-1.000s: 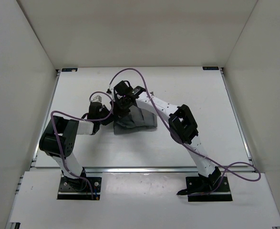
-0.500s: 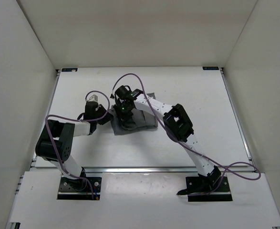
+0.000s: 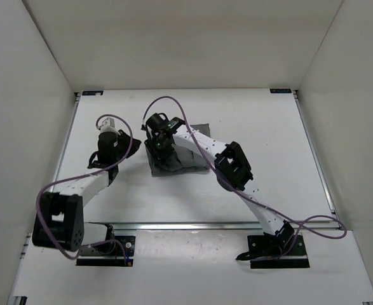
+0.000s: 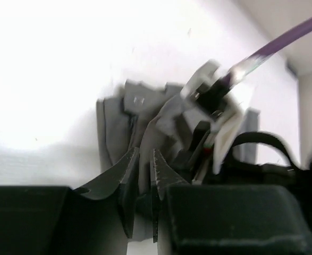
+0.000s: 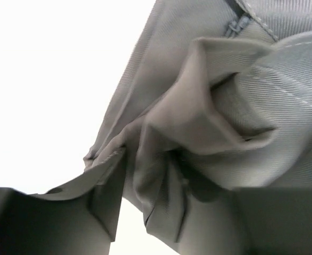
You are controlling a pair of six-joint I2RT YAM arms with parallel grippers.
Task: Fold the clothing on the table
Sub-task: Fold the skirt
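Already the grey skirt (image 3: 181, 160) sits folded small but lumpy in the middle of the table (image 3: 269, 127), needing flattening; the left hand (image 4: 142, 155) is slightly apart and empty; I cannot tell if the right hand (image 3: 162, 152) pinches it.

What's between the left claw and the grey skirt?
Just a bare strip of flat white tabletop, in the top view, separates the left gripper from the mid-grey pleated fabric skirt.
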